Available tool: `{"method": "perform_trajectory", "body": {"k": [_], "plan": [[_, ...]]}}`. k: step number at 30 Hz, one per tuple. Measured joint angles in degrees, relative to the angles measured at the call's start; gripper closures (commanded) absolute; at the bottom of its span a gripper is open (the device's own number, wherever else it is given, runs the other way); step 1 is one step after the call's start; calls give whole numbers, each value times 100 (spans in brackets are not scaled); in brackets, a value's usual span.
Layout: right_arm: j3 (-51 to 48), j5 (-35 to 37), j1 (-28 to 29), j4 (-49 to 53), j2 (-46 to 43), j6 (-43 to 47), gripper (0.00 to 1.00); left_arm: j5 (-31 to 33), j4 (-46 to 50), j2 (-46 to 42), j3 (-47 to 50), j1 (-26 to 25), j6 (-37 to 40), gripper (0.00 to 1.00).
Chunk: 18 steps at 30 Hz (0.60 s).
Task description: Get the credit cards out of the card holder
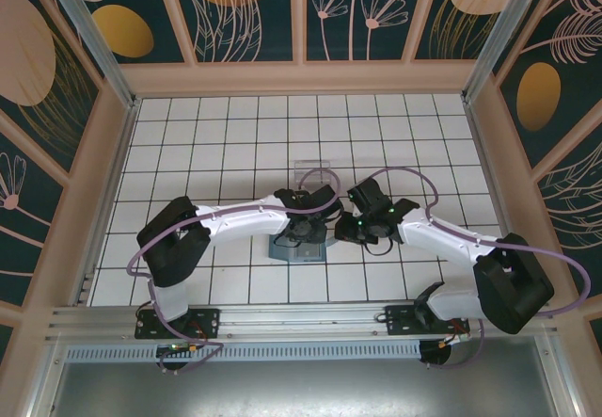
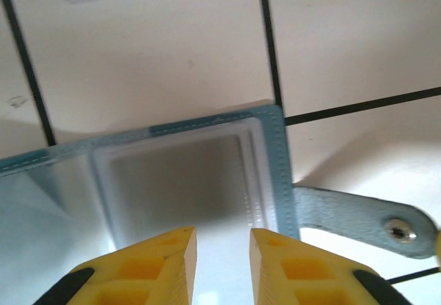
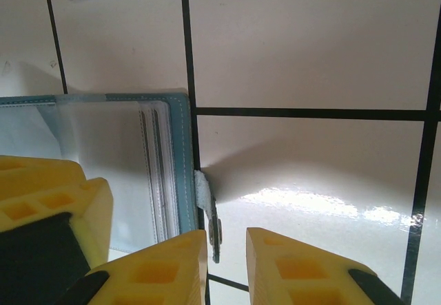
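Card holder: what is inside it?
The card holder lies open, showing a grey pocket and layered pale edges. Whether cards sit inside is unclear; left pincer fingers cover the near part.

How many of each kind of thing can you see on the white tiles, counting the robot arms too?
Blue wallet: 1
Clear tray: 1
Robot arms: 2
Total: 4
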<state>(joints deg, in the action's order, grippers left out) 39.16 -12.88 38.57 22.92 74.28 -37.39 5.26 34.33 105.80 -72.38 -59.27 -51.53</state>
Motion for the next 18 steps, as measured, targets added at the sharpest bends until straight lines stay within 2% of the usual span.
{"method": "perform_trajectory", "body": {"k": [10, 18], "plan": [[0, 66, 0, 0, -57, 0, 77, 33, 15, 269, -72, -2, -94, 60], [0, 79, 0, 0, -66, 0, 77, 133, 35, 437, -74, -2, -131, 58]]}}
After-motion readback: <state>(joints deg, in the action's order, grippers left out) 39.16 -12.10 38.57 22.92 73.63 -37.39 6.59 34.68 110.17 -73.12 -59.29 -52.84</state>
